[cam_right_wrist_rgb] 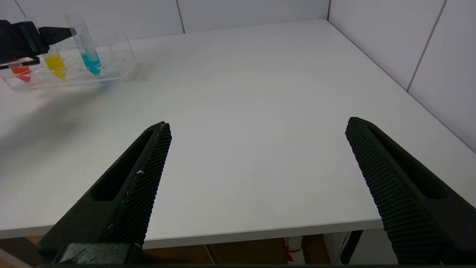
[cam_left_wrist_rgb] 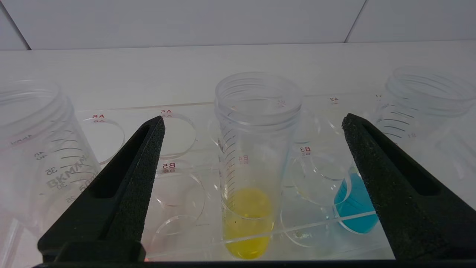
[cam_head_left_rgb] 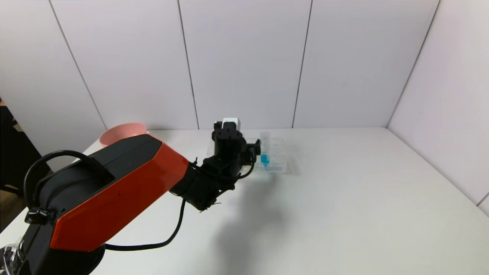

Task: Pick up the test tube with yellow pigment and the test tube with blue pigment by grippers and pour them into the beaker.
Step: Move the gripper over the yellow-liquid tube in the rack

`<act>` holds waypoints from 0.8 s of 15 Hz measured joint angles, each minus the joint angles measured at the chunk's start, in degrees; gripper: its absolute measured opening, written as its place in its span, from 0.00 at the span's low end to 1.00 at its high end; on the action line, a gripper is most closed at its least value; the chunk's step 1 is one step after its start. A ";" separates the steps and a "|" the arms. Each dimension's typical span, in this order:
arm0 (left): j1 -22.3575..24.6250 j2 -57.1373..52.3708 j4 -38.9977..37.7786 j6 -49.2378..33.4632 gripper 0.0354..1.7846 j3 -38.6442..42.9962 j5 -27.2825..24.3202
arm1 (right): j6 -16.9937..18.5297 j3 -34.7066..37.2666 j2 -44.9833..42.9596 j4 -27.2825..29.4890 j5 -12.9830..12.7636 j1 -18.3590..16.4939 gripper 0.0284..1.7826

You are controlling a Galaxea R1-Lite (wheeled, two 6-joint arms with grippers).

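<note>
The left gripper [cam_left_wrist_rgb: 253, 149] is reached out over the white bench [cam_head_left_rgb: 344, 198] to the clear plastic tube rack [cam_head_left_rgb: 280, 154], which stands toward the 12 o'clock side of the bench in the head view. Its two black fingers [cam_left_wrist_rgb: 134, 175] are spread wide, one on either side of the test tube with yellow pigment [cam_left_wrist_rgb: 249, 178], and neither finger touches the glass; it holds nothing. The yellow tube stands upright in the rack, with the yellow liquid pooled in its rounded bottom.

The test tube with blue pigment [cam_left_wrist_rgb: 355, 208] stands in the rack just beside the yellow one, partly hidden behind one finger in the left wrist view. In the head view it appears at about 3 o'clock from the left gripper [cam_head_left_rgb: 256, 151], upright, with the blue liquid at its bottom [cam_head_left_rgb: 264, 159]. A third tube with red-orange liquid [cam_right_wrist_rgb: 22, 72] sits in the same rack on the far side of the yellow tube from the blue one, as the right wrist view shows.

A pink bowl [cam_head_left_rgb: 120, 133] rests on the bench at about 9 o'clock from the rack, well apart from it.

The right gripper [cam_right_wrist_rgb: 256, 175] hangs over the near edge of the bench, far from the rack, its fingers wide apart and empty.
</note>
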 joint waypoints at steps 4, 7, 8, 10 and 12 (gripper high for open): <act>0.74 0.50 1.73 -0.71 0.92 -0.96 -0.41 | 0.00 0.00 0.00 0.00 -0.02 0.00 0.96; 1.12 0.61 2.04 -0.80 0.28 -1.08 -0.85 | 0.00 0.00 0.00 0.04 -0.02 0.07 0.96; 0.88 0.63 2.10 -0.85 0.28 -1.05 -0.52 | -0.01 0.00 0.00 0.00 0.05 0.07 0.96; 0.90 0.65 2.08 -0.83 0.28 -1.00 -0.45 | 0.00 0.00 0.00 0.04 0.00 0.05 0.96; 0.90 0.65 2.10 -0.83 0.28 -0.98 -0.28 | -0.01 0.00 0.00 0.01 -0.06 0.07 0.96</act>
